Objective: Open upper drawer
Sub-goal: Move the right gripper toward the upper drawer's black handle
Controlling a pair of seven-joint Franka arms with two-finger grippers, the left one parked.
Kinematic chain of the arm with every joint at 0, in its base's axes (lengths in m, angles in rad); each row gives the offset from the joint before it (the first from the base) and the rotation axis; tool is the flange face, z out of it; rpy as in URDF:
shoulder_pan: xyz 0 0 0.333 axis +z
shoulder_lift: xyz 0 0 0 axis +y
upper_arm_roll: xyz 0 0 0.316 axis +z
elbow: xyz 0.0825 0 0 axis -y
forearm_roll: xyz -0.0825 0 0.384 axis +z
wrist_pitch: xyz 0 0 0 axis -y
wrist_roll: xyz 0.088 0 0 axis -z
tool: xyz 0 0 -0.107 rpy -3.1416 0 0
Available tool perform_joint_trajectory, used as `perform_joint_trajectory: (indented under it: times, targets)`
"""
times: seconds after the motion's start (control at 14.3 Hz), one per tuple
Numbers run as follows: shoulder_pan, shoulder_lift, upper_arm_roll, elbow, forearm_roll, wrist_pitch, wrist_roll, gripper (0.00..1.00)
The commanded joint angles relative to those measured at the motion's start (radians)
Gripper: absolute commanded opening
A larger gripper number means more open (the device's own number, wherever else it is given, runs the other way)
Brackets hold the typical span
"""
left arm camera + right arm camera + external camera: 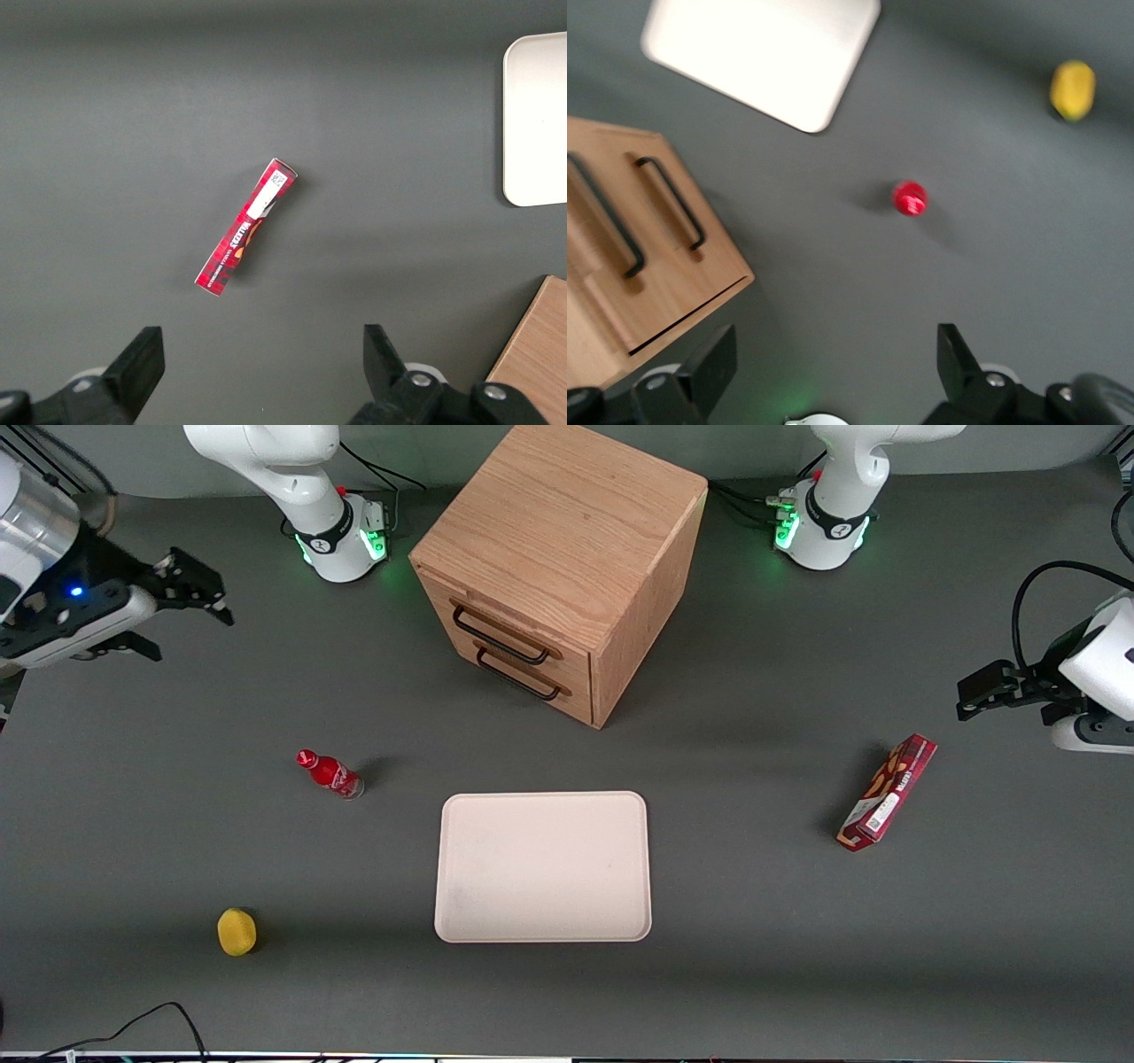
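Though the working arm is cut off at the picture's edge, its gripper (190, 593) hangs above the table at its own end, fingers (961, 359) spread wide and holding nothing. The upper drawer (509, 627) sits shut in the oak cabinet (567, 522), well apart from the gripper, above the matching lower drawer (532, 673).

Even bright light, soft shadows, wrist blur

Cabinet (567, 558) on surface (753, 957); upper drawer (509, 622) above lower drawer (527, 666). Tray (542, 866) nearer camera. Bottle (330, 774), lemon (236, 932) toward working arm's end, under raised gripper (199, 593); box (888, 792) toward parked arm's.
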Motion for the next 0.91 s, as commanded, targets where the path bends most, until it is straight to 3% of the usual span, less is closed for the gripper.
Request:
perform_joint_trajectory:
  times: [0.0,0.14,0.56,0.84]
  targets:
    - [0.0,0.047,0.107,0.042,0.032,-0.014,-0.15,1.0]
    - [0.0,0.093,0.167,0.045,0.073,-0.005,-0.247,1.0]
    - [0.0,0.272,0.22,0.046,0.237,0.031,-0.272,1.0]
    - [0.002,0.372,0.282,0.02,0.242,0.098,-0.251,1.0]
